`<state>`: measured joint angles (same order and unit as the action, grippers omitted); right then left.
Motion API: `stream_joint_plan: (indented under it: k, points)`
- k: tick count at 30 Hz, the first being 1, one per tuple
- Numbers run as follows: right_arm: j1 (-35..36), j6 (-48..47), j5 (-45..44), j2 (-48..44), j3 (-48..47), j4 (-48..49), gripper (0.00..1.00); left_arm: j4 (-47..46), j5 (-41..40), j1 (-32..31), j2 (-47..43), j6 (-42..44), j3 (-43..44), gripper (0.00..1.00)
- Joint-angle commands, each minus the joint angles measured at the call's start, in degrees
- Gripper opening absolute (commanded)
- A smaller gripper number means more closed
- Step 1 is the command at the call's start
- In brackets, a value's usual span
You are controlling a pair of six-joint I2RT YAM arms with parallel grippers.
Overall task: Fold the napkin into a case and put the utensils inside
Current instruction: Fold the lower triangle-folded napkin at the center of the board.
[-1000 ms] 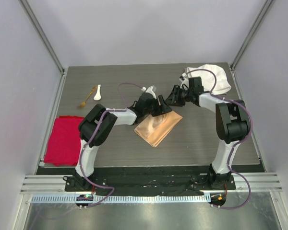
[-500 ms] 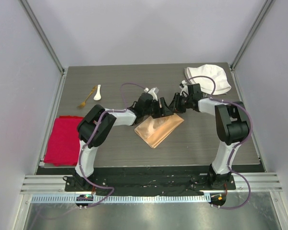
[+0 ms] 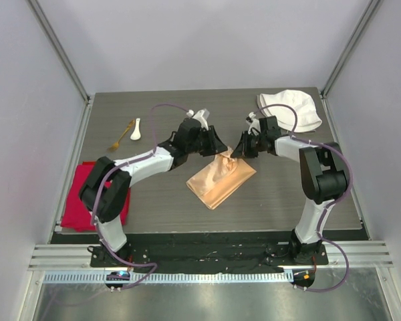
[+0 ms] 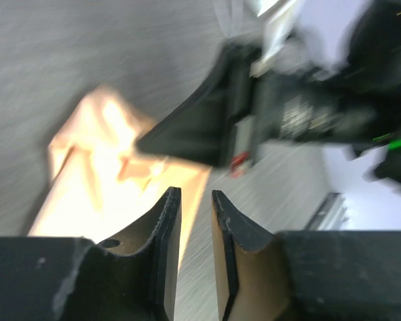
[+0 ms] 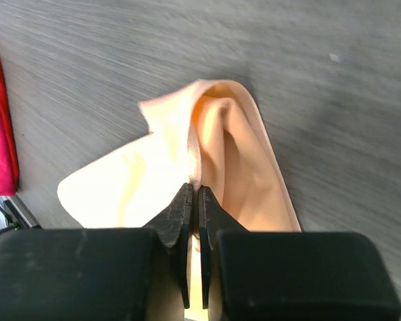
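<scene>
Right wrist view showed right gripper (image 5: pixel 194 190) clamped on the napkin (image 5: pixel 154 175)'s raised fold, probably to drag it over; left gripper (image 4: pixel 195 195) hovered slightly parted, empty.

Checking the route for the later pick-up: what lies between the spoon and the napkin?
In the top view, the left arm stretches across the table between the spoon and the napkin; otherwise that stretch is bare.
</scene>
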<state>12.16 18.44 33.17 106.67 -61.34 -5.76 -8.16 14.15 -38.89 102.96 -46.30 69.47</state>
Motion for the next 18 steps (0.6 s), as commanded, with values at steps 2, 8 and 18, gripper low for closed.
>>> stream_joint_plan:
  k: [2, 8, 18]
  points:
    - [0.75, -2.00, 4.00, 1.60, -4.57, 3.38, 0.07, 6.23, -7.63, 0.05, -3.01, 2.18, -10.65, 0.27]
    - [4.35, -2.44, 7.78, 7.22, -11.16, 3.56, 0.06, 4.91, -10.63, -0.30, -5.57, 4.11, -18.31, 0.25]
    - [8.14, -0.51, 5.78, 13.73, -21.09, 3.30, 0.12, -0.52, -16.53, -6.80, -10.58, -2.20, -30.18, 0.23]
